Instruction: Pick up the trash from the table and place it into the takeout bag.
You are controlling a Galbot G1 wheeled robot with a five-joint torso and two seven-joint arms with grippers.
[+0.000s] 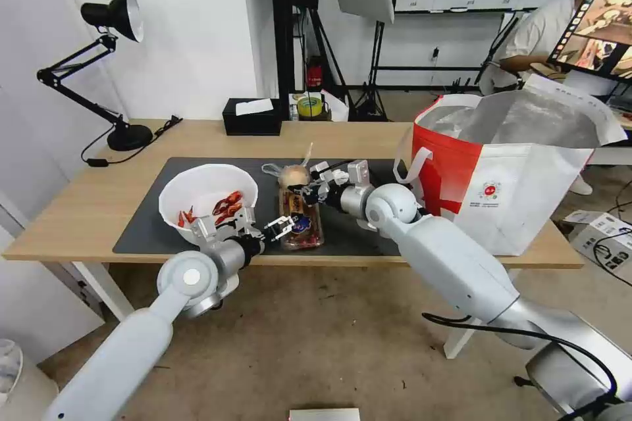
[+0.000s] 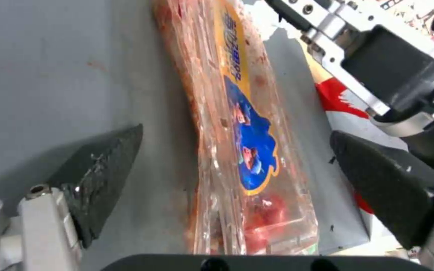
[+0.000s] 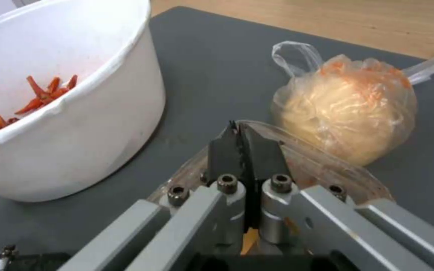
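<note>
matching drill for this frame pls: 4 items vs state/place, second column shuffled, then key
1. left end effector
2. right end effector
3. white bowl
4. takeout bag

A. stands open at the table's right end
B. open, fingers either side of the clear tray
C. holds red shells, on the mat
D. shut on the clear tray's rim, beside the knotted bag

Pairs: 1-B, 2-D, 3-C, 4-A

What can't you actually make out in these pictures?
- Inside of the takeout bag: head view, its own front wall hides the bottom.
- Near end of the clear tray: right wrist view, the right gripper, shut on its rim, covers it.
- Tray label print: left wrist view, too blurred to read, between the open left gripper fingers.
</note>
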